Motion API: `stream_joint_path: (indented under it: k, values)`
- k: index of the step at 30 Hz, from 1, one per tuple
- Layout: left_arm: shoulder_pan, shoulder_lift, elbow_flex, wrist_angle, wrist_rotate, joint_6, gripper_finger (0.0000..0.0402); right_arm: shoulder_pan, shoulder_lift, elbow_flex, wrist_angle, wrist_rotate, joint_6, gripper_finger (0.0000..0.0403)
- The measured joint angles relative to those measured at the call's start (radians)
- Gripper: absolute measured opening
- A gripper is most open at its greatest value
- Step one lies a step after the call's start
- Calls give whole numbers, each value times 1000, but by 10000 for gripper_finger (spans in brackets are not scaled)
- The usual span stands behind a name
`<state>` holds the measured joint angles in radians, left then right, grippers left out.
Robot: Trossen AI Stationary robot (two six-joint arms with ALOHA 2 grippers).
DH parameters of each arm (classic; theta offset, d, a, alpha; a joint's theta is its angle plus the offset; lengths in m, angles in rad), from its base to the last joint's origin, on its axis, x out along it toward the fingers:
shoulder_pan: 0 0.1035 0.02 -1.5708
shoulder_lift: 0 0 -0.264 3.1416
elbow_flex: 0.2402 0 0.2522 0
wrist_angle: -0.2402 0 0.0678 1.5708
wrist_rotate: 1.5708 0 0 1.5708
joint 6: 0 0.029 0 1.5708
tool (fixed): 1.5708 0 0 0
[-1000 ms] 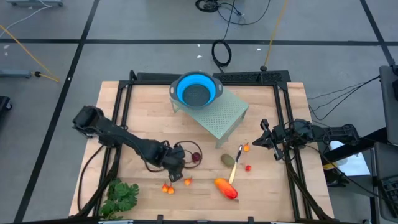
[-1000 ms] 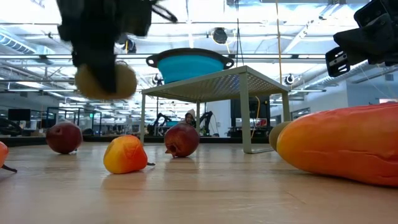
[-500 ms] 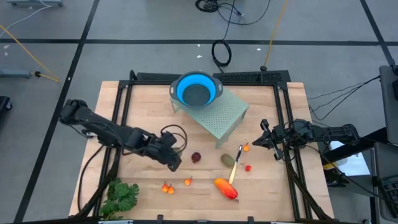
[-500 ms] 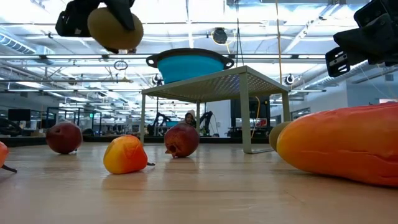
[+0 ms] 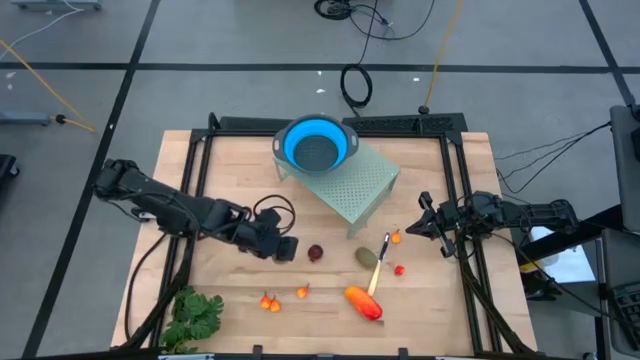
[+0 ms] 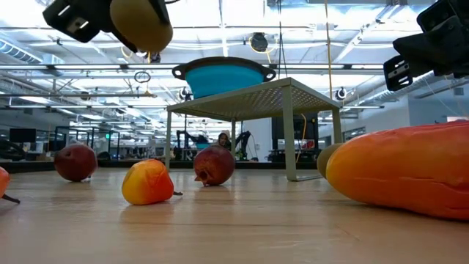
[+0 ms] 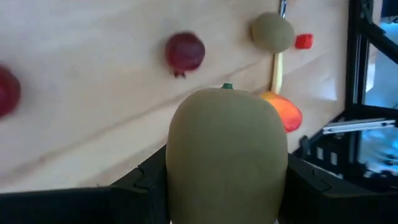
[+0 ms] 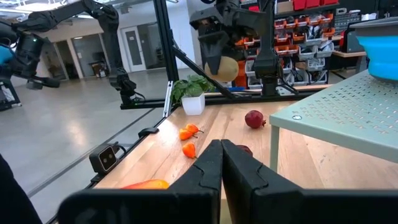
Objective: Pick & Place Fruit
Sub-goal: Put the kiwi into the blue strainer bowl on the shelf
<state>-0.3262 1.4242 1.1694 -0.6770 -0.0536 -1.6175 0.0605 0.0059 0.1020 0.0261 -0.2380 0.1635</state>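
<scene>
My left gripper (image 7: pixel 227 186) pinches the olive-brown oval (image 7: pixel 227 155) aloft, right gripper (image 8: pixel 222 163) closed and empty; smooth skin may slip mid-carry.

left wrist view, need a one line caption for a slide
Left gripper holds an olive-brown oval fruit above the wooden table, with a dark red ball below.

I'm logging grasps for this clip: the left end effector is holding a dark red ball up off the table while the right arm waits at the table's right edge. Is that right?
Not quite. The left end effector holds an olive-brown oval, not a dark red ball; the left wrist view shows it between the fingers, and the low view shows it up off the table. The right end effector does wait at the right edge.
</scene>
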Motion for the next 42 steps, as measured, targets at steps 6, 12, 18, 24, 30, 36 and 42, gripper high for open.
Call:
stream_joint_path:
  k: [6,12,18,24,30,36,42]
  values:
    - [14,0,0,38,76,-38,197,0,0,0,0,0,0,0]
    - [18,0,0,54,66,-36,197,0,0,0,0,0,0,0]
    - [17,0,0,90,-44,191,198,0,0,0,0,0,0,0]
    - [15,0,0,131,-206,453,198,0,0,0,0,0,0,0]
    - [16,0,0,139,-321,668,198,0,0,0,-1,0,0,0]
    - [30,0,0,158,-376,913,198,0,0,0,-1,0,0,0]
    - [69,0,1,159,-387,1053,198,0,0,0,-1,0,0,0]
